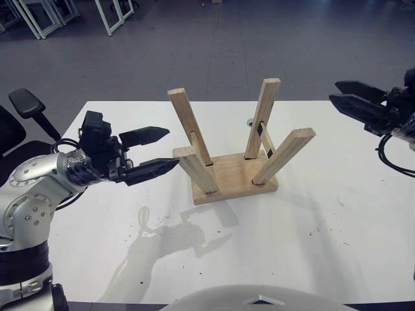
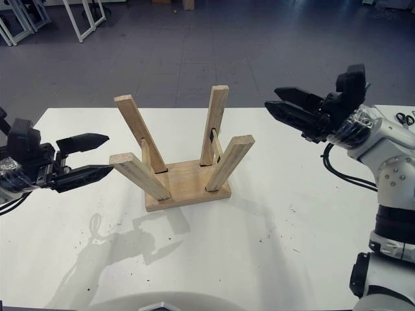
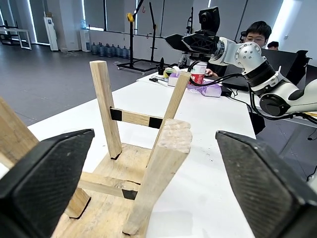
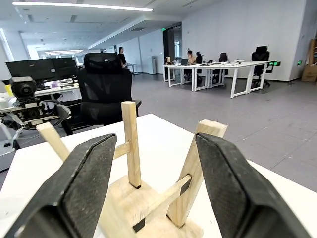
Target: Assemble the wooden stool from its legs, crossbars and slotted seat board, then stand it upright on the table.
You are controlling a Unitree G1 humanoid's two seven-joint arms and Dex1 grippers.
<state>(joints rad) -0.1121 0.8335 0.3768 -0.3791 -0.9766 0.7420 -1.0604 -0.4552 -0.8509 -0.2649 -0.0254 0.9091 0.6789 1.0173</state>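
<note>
Wooden stool [image 1: 230,175] is lying upside down mid white table [image 1: 324,220], seat board flat, four legs sticking up. Left gripper [image 1: 172,147] is hovering just beside the nearest leg [image 1: 194,170], fingers spread wide, gripping nothing. Right gripper [image 2: 271,98] is hanging raised, well apart from the stool, also spread, empty.

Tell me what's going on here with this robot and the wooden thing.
A two-armed robot is building a stool. It looks put together but lies upside down on the table: the seat board is flat, four legs point up, and the crossbars are in place. The left tool is open at the tip of the near left leg. The right tool is open in the air off to the right, holding nothing. The stool is not yet stood upright.
</note>
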